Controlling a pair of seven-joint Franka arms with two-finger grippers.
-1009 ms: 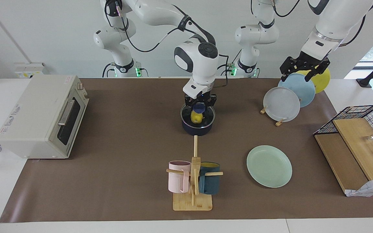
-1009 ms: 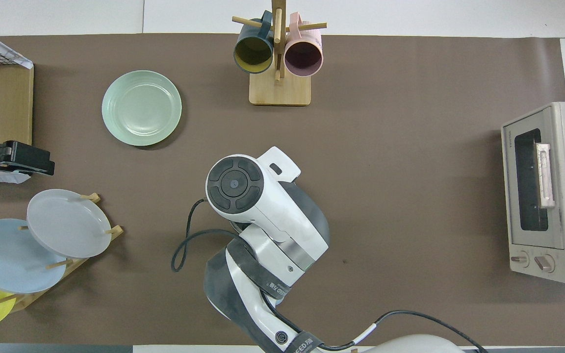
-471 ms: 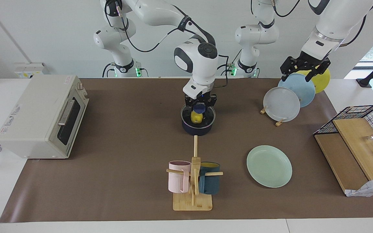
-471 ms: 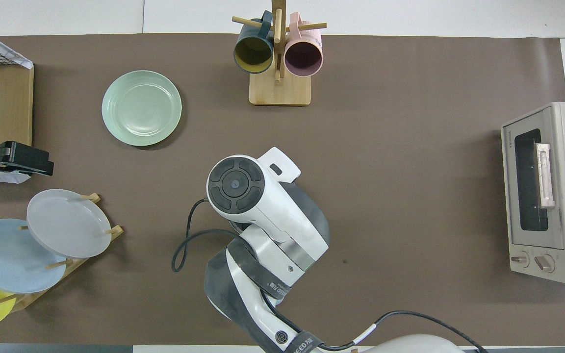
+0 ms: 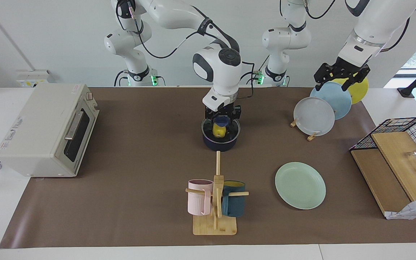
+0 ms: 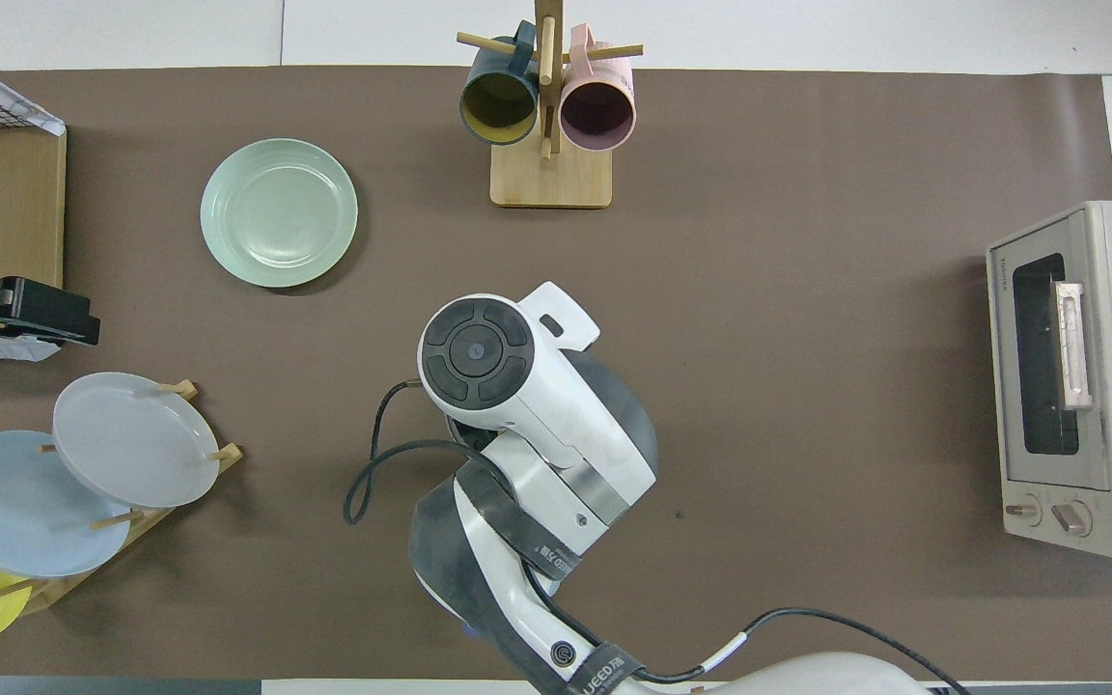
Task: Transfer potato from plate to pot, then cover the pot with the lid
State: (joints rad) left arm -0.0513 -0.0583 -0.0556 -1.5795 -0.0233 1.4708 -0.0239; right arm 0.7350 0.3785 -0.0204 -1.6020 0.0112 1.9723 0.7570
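The dark navy pot (image 5: 219,143) stands mid-table with the clear glass lid (image 5: 231,130) resting on its rim. The yellow potato (image 5: 218,131) shows through the glass, inside the pot. My right gripper (image 5: 222,116) is down at the lid's blue knob (image 5: 222,122). In the overhead view the right arm (image 6: 517,405) hides the pot, the lid and the potato. The mint-green plate (image 5: 300,185) (image 6: 278,212) lies bare, farther from the robots, toward the left arm's end. My left gripper (image 5: 339,78) (image 6: 54,323) hangs open and empty over the plate rack.
A rack (image 5: 312,136) holds grey-white (image 5: 313,116), light blue (image 5: 332,100) and yellow (image 5: 360,87) plates. A mug tree (image 5: 215,202) with pink and teal mugs stands farther out than the pot. A toaster oven (image 5: 45,128) and a wire-and-wood shelf (image 5: 395,159) stand at the table's ends.
The right gripper has opened wider over the pot; the lid and pot have stayed put. The left gripper has stayed put over the plate rack.
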